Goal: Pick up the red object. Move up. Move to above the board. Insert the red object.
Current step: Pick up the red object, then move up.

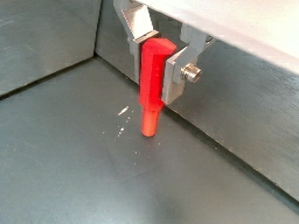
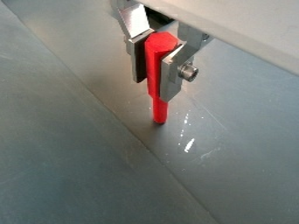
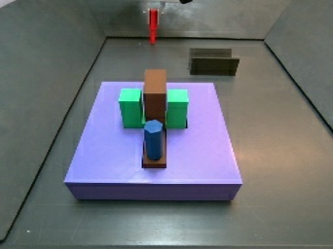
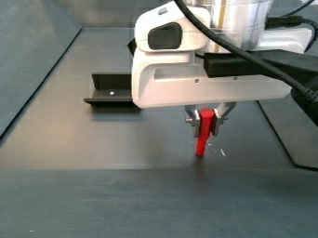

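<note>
Now my gripper (image 1: pixel 160 54) clamps the red stick (image 1: pixel 152 87) upright, its tip near the grey floor (image 1: pixel 70 166), well behind the purple board (image 3: pixel 196 156).

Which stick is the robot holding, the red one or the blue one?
The red object, pinched upright in the gripper near the back wall. The blue peg stands free on the board.

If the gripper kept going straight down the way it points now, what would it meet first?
The gripper holds the red object upright, pointing down. The peg's lower tip would meet the bare grey floor first; the tip seems at or just above it. The board lies elsewhere.
</note>
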You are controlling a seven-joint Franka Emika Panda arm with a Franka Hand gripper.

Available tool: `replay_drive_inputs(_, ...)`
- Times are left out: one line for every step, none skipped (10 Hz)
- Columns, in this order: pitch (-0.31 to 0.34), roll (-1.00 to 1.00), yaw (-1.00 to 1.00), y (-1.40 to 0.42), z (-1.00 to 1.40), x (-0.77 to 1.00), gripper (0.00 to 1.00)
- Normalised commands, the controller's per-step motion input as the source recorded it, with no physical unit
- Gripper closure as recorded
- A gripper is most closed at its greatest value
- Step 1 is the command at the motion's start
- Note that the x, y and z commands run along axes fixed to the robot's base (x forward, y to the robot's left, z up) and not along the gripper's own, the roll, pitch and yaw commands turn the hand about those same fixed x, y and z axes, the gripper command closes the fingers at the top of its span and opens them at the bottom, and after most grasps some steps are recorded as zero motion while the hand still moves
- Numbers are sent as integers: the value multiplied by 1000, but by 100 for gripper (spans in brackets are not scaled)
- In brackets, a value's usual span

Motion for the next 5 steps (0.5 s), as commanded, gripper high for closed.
replay_drive_inputs(0,0,0,0,0,0,100)
replay_drive_inputs(0,0,0,0,833,0,100)
replay_drive_inputs(10,10,1,-11,756,-3,100)
replay_drive_inputs(29,66,3,-12,426,-8,100)
replay_drive_inputs(30,88,10,-5,245,5,100)
